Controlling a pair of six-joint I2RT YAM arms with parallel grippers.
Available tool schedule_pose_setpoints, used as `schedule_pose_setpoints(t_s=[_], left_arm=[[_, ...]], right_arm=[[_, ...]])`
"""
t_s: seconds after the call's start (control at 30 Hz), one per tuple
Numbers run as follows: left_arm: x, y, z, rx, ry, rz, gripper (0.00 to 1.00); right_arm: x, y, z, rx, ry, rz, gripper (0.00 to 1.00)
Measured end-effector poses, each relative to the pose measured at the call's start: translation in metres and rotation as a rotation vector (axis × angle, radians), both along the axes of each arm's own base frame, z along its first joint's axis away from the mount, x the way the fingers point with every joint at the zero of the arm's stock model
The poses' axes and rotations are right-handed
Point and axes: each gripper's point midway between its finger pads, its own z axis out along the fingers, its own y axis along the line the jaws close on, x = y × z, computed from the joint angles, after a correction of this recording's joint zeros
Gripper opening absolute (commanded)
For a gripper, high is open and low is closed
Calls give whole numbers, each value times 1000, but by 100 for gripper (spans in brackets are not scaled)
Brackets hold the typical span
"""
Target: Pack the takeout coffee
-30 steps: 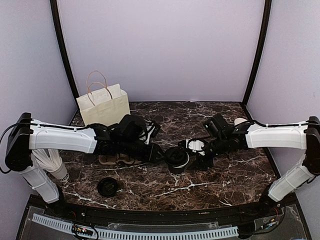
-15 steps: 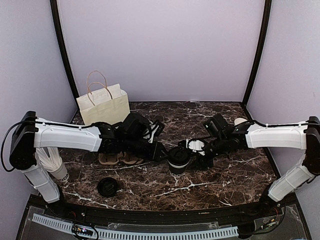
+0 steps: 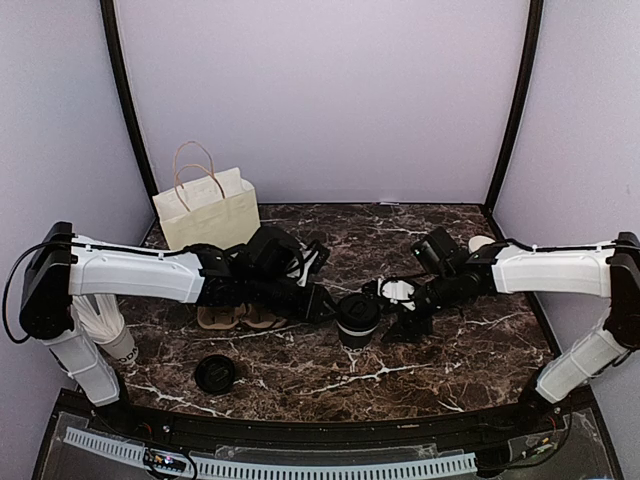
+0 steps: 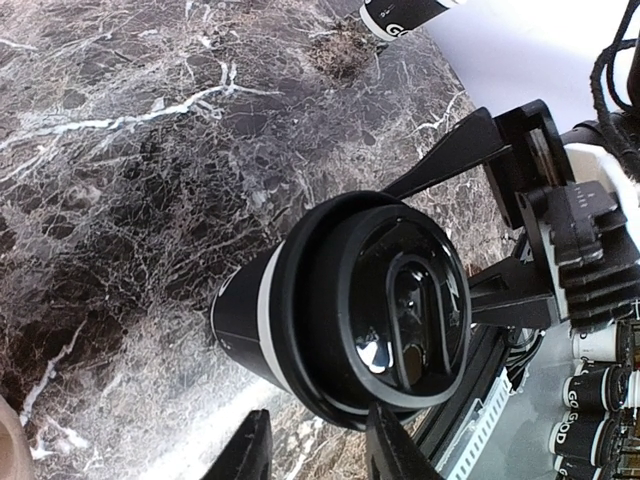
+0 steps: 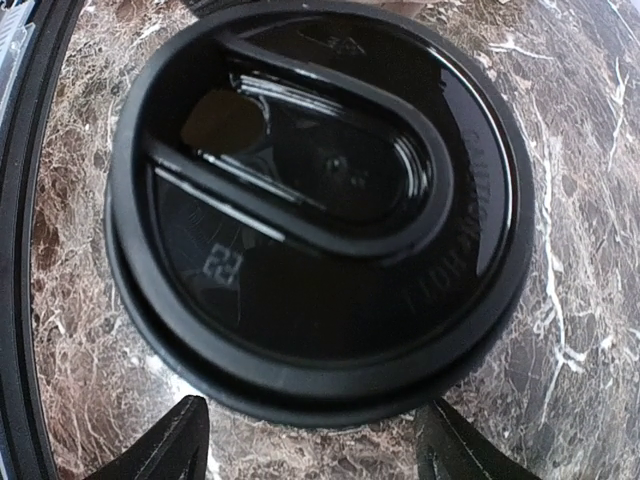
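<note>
I have the takeout coffee, a small black paper cup under a black plastic lid, standing upright on the dark marbled desk, about mid-desk between my two arms. Both tools come at it low, one from each side, which makes sense for steadying it while one takes hold.

My right tool is spread wide with both fingertips just short of the lid. I cannot see the pads meeting the cup wall, so I judge it released and only near the cup. My left tool sits just beside the opposite wall, fingers parted, the cup showing just beyond them — released too.

The cream paper bag with twisted handles stands upright at the far left, mouth up, well apart from the cup, so I judge the lift and carry are not yet begun. A loose flat black lid lies near the front left — not my concern.
</note>
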Motion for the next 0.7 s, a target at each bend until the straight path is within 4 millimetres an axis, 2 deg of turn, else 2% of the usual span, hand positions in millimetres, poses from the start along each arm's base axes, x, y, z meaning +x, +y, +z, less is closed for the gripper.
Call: schedule_pose_setpoints(t_s=[0.2,0.33,0.53,0.6,0.7], left_arm=[[-2,9,0,32,3,9,44],[-2,17,21,19,-37,26,52],[8,17,49,-12,-99,62,54],[15,11,52,-15,-105,73,55],[21,2,47,-13,-86,89,55]], right_arm=[[2,-8,14,-4,1,-21,71],[14,-9,43,52,20,-71,70],[32,0,88,182,114,-164,63],[36,7,92,208,176,-186,62],[35,11,81,204,279,-213,60]])
